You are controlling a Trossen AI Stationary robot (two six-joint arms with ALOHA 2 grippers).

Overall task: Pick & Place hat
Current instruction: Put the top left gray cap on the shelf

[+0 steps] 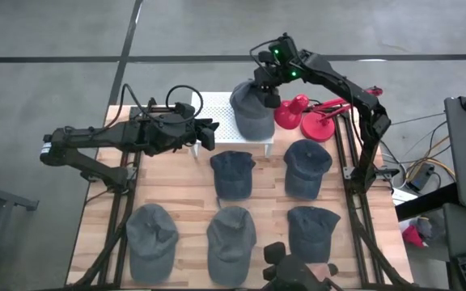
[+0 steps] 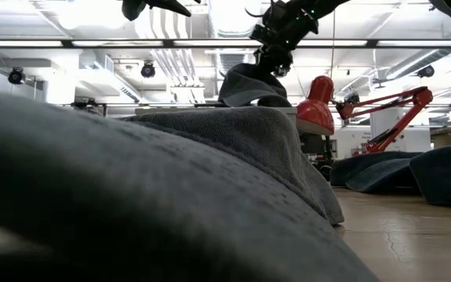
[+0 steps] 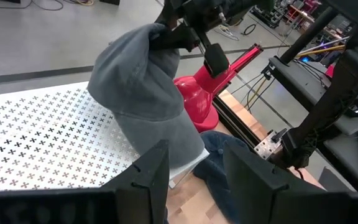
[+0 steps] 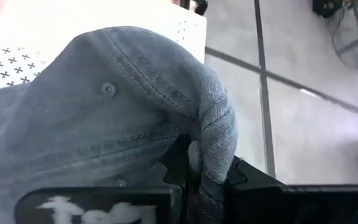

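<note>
A grey hat [image 1: 252, 109] hangs over the right part of the white perforated platform [image 1: 215, 111] at the table's far side, with my right gripper [image 1: 264, 79] shut on it from above. In the left wrist view the hat [image 3: 145, 93] droops below that gripper [image 3: 185, 34], its brim end [image 3: 179, 149] down at the platform's corner. My left gripper [image 3: 194, 180] hovers open at the platform's left side [image 1: 209, 133], pointing toward the hat with nothing between its fingers. My right gripper pinches a bunched fold of the hat's crown [image 4: 213, 155] between its two fingers. It comes slanting down from the far right. The hat hangs below the fingers, slack, brim end lowest. Whether that end rests on the platform I cannot tell.
Several more grey hats lie in two rows on the wooden table [image 1: 184, 186], one [image 2: 171, 196] right in front of the low camera. A red desk lamp [image 1: 306, 117] stands just right of the platform. Metal rails run along both table sides.
</note>
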